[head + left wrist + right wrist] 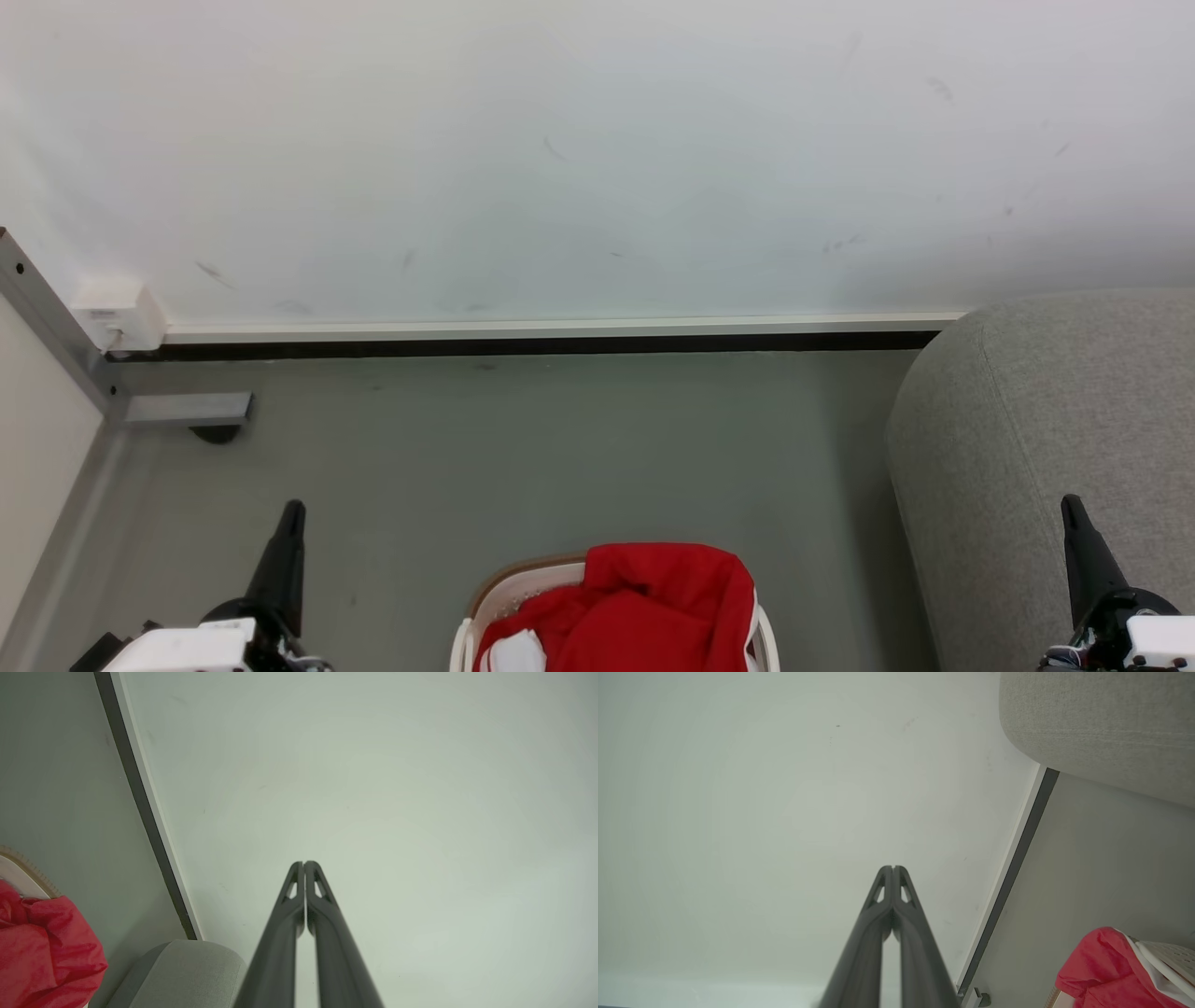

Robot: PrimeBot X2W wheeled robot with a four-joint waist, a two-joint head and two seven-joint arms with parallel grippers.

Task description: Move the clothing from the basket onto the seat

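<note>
Two empty hands, one full basket, one seat waiting.
Left hand (pixel 303 864) and right hand (pixel 893 868) each press their fingers together on nothing, likely parked before a first reach. Between them, nearer than their tips, the basket (pixel 509 586) stands on the floor (pixel 560 448), with the clothing (pixel 644 607) heaped over its rim in one red pile; separate garments can't be counted. The seat (pixel 1027 420) rises just beside the right hand, so the carry should be short.

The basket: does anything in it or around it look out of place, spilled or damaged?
Nothing is spilled or damaged. The red clothing is heaped above the brown rim of the basket and drapes over it on the side toward the sofa, but none lies on the visible floor. The wall only bears faint scuff marks.
</note>
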